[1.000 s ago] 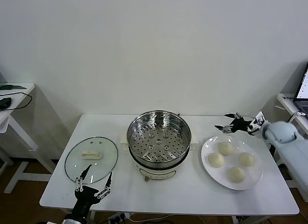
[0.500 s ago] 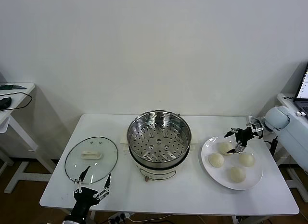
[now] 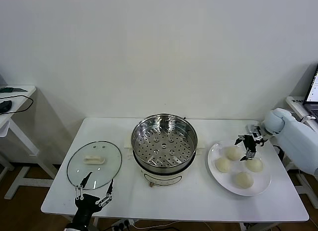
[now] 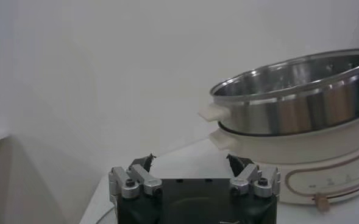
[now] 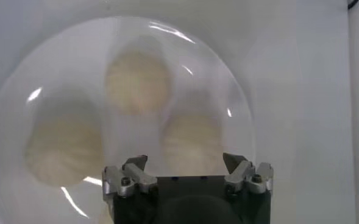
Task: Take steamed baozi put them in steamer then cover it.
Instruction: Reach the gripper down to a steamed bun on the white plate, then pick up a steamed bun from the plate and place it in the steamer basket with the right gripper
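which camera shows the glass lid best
The head view: the whole glass lid lies flat on the table, between the steamer and the table's left edge, just beyond the left gripper. The left wrist view shows only the steamer's side; the right wrist view shows buns on a plate.

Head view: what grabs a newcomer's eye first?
The shiny empty steamer at the table's centre, its perforated base bare. To its right, four baozi sit on a white plate, with the right hand open just above them. The glass lid lies flat on the left, the left hand open near it.
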